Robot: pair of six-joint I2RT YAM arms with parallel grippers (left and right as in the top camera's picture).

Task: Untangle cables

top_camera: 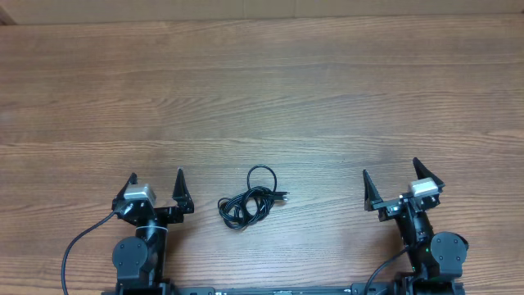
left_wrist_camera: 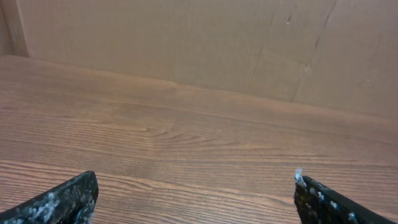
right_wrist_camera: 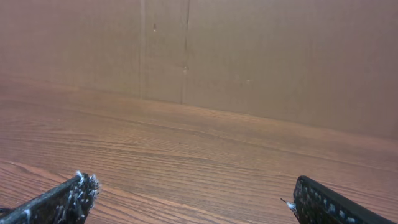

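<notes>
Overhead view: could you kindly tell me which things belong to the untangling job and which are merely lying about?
Job:
cables, one tangled black bundle

Not the job:
wooden table
cardboard wall behind it

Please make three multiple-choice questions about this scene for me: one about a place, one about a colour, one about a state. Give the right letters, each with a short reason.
1. Where do the cables lie?
A. between the left gripper and the right gripper
B. at the far edge of the table
C. hanging off the side

2. What colour are the cables?
A. white
B. black
C. red

3. How do the two grippers stand?
A. both shut
B. one holds the cables
C. both open and empty

Answers:
1 A, the overhead view shows the bundle lying between them.
2 B, the cords are dark against the brown wood.
3 C, each gapes wide with nothing in it.
</notes>
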